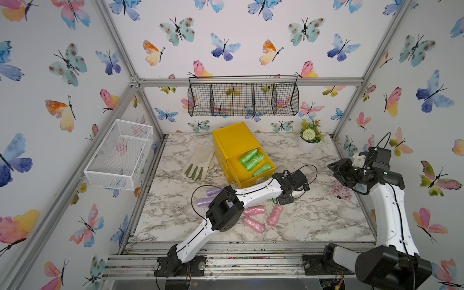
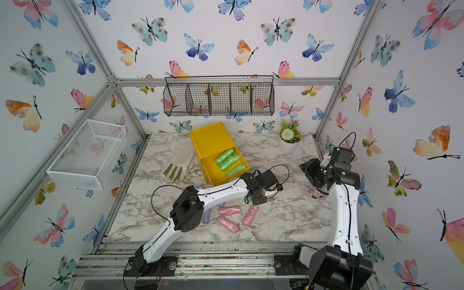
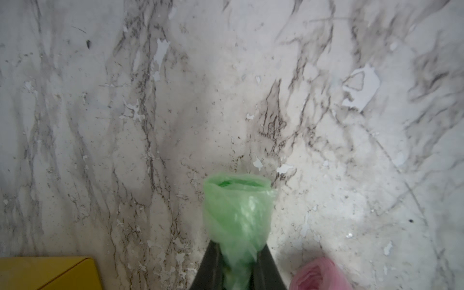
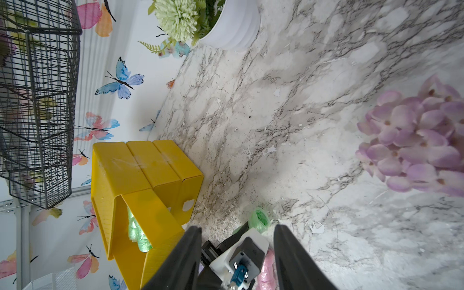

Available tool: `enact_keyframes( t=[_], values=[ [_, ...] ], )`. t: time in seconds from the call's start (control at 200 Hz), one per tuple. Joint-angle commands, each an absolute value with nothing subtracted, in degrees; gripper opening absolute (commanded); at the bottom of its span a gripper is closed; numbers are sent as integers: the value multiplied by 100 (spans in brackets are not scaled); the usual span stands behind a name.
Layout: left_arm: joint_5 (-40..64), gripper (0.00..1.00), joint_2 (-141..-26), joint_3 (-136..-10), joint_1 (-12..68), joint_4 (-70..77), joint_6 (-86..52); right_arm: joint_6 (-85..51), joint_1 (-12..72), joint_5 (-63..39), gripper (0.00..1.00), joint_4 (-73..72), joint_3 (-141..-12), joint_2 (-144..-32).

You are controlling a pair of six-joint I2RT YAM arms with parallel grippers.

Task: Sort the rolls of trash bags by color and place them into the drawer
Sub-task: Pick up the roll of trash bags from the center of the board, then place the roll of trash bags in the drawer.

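Observation:
My left gripper [image 3: 238, 266] is shut on a green roll [image 3: 237, 213], low over the marble table just in front of the yellow drawer unit [image 1: 236, 140]. The right wrist view shows that roll's end [image 4: 259, 219] poking past the left wrist. The top drawer [image 1: 253, 182] is pulled out and holds three green rolls [image 1: 253, 160]. Three pink rolls [image 1: 254, 210] lie on the table on the near side of the left gripper [image 1: 285, 199]. Two purple rolls [image 1: 213, 192] lie partly under the left arm. My right gripper [image 1: 336, 170] hangs open and empty in the air at the right.
A cream glove [image 1: 198, 160] lies left of the drawer unit. A white flower pot [image 1: 307, 145] stands at the back right, and a lilac flower head [image 1: 341, 190] lies under the right arm. A white mesh basket [image 1: 120, 155] and a black wire basket [image 1: 243, 98] hang on the walls.

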State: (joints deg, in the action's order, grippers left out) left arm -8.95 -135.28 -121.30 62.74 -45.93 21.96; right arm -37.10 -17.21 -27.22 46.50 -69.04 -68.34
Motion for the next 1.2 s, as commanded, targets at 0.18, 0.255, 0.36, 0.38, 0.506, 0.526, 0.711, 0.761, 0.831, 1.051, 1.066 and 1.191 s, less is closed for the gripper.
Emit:
enact_keyframes(
  t=[0.18,0.255,0.36,0.38,0.506,0.526,0.711,0.761,0.831,1.051,1.066,1.191],
  values=[
    [-633,7,-11759,-12391,6296,-4386,1761,-3847,-1742,-2952,52,4478,-7031,-6675],
    [-551,6,-11374,-12472,6301,-4337,1626,-3882,-1745,-2999,51,4432,-7014,-6673],
    [-626,4,-10890,-12769,6299,-4387,1478,-3919,-1743,-3050,51,4360,-6957,-6667],
    [-677,4,-10827,-12828,6287,-4407,1454,-3928,-1743,-3056,51,4347,-6946,-6655],
    [-995,2,-10555,-13195,6213,-4636,1288,-3962,-1741,-3174,51,4249,-6842,-6643],
    [-1057,2,-10529,-13243,6185,-4683,1253,-3970,-1742,-3188,51,4235,-6825,-6640],
    [-1145,1,-10234,-13095,5651,-5017,824,-3964,-1741,-3243,51,4151,-6631,-6589],
    [-1134,1,-10159,-12937,5510,-5087,730,-3957,-1741,-3259,51,4131,-6578,-6574],
    [-1058,0,-10078,-12711,5282,-5166,622,-3930,-1740,-3270,51,4118,-6502,-6565],
    [-811,0,-9978,-12118,4817,-5211,383,-3902,-1740,-3348,51,4032,-6305,-6557],
    [-790,0,-9976,-12101,4803,-5220,370,-3902,-1741,-3355,51,4026,-6296,-6564],
    [-636,0,-10048,-11869,4792,-5219,359,-3894,-1740,-3375,51,3999,-6233,-6541]
  ],
)
